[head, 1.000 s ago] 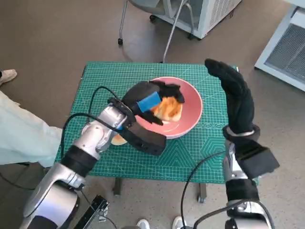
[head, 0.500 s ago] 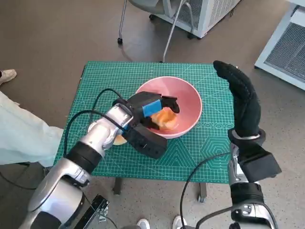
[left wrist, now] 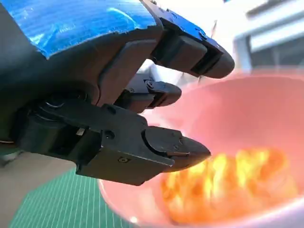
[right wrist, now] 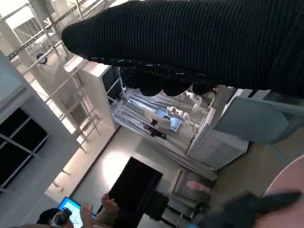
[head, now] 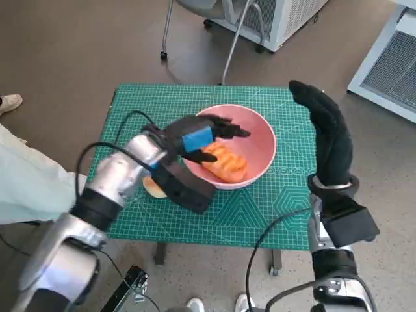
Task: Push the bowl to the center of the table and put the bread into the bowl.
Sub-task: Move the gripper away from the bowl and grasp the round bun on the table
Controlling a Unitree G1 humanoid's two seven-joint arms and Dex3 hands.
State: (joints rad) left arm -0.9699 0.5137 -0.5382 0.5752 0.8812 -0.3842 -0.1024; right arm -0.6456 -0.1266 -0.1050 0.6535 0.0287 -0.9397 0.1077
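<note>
The pink bowl (head: pixel 260 138) stands near the middle of the green mat, a little toward the far right. An orange-brown bread (head: pixel 224 163) lies inside it, bright and blurred in the left wrist view (left wrist: pixel 237 183). My left hand (head: pixel 201 138) hovers over the bowl's near-left rim with its fingers (left wrist: pixel 175 147) spread and nothing in them. My right hand (head: pixel 325 130) is raised upright beside the bowl's right side, fingers straight, holding nothing. The bowl's rim (right wrist: pixel 289 183) shows at a corner of the right wrist view.
A second pale bread piece (head: pixel 155 187) lies on the mat (head: pixel 260 214) under my left forearm. A chair base (head: pixel 195 32) and a white cabinet stand beyond the table. A person's leg (head: pixel 26 182) is at the left. A person's hands (right wrist: pixel 102 206) show far off.
My left hand has released the bread, which now lies in the bowl, and has stayed about in place. The right hand held about still, staying upright.
</note>
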